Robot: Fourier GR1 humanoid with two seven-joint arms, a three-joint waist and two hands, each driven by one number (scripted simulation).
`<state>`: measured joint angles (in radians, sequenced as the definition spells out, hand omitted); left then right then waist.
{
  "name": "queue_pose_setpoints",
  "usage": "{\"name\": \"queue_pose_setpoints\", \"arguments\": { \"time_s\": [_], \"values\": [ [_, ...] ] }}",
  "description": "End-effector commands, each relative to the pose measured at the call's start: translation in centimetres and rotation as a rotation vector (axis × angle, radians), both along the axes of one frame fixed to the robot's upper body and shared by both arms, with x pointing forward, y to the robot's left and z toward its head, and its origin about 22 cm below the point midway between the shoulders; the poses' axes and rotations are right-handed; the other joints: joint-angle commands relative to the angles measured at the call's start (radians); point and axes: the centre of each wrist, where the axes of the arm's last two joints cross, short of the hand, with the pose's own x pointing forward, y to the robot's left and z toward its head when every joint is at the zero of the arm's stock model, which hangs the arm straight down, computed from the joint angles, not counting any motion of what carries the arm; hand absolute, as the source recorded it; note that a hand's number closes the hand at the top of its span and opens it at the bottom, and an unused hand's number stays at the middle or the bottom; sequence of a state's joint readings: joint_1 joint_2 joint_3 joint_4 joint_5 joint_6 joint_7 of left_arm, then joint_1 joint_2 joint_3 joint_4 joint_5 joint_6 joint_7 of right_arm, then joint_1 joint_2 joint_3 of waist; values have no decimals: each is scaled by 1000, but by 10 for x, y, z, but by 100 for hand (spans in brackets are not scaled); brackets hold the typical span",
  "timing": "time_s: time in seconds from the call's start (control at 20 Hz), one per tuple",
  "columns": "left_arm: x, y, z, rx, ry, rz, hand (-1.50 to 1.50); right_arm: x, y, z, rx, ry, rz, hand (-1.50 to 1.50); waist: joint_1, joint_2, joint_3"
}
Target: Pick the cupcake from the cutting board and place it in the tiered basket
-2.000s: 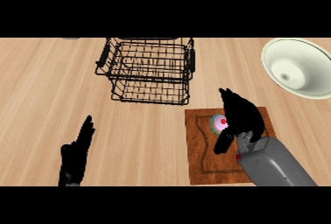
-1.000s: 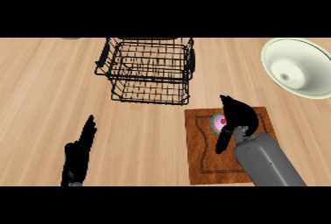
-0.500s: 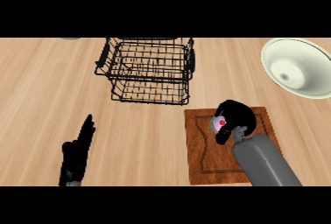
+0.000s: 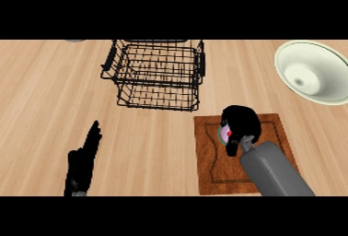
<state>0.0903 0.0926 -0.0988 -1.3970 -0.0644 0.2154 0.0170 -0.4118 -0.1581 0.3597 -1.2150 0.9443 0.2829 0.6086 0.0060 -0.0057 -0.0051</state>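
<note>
The right robot hand [image 4: 240, 120] was curled round the cupcake [image 4: 224, 133] on the cutting board [image 4: 211, 156], near the board's back-left corner. The left robot hand [image 4: 83, 159] rested with fingers straight, holding nothing, at the front-left; the tiered basket [image 4: 158, 73] stood toward the back edge.

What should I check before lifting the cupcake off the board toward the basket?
1. Right hand curled over cupcake: ok.
2. Cupcake clear of cutting board: cannot tell, mostly hidden.
3. Tiered basket upright, top tier open: ok.
4. Path from board to basket free of objects: ok.
5. Left hand open, away from path: ok.
6. Bowl clear of the route: ok.
</note>
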Motion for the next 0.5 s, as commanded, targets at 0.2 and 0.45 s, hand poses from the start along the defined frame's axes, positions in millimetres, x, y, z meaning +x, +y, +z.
{"name": "queue_pose_setpoints", "arguments": {
  "time_s": [0.2,0.45],
  "values": [
    [1,-1,0,-16,0,6,0,-20,7,7,90,-93,198,150,-8,4,5],
    [2,20,0,9,10,28,0,-23,-1,49,296,-209,124,150,-21,1,5]
  ]
}}
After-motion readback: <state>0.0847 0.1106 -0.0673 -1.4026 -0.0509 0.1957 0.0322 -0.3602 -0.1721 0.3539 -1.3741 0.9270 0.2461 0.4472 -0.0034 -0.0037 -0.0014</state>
